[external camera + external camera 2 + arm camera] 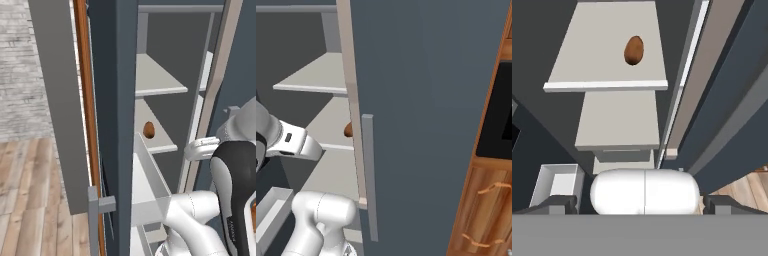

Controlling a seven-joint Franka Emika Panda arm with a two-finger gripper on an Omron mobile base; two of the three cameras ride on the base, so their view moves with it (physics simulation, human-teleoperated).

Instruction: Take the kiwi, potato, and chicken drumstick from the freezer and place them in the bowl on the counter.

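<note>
Base views flank the freezer (115, 100); hand view looks in.

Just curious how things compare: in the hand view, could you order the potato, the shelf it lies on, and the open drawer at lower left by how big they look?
1. The shelf, by far the widest.
2. The drawer, partly cut off and nearer the camera, so its rank is less sure.
3. The potato, clearly smallest.

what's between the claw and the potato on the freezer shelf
In the hand view, bare pale shelf: the open claw looks past a lower shelf edge to the potato; nothing stands between them.
</note>
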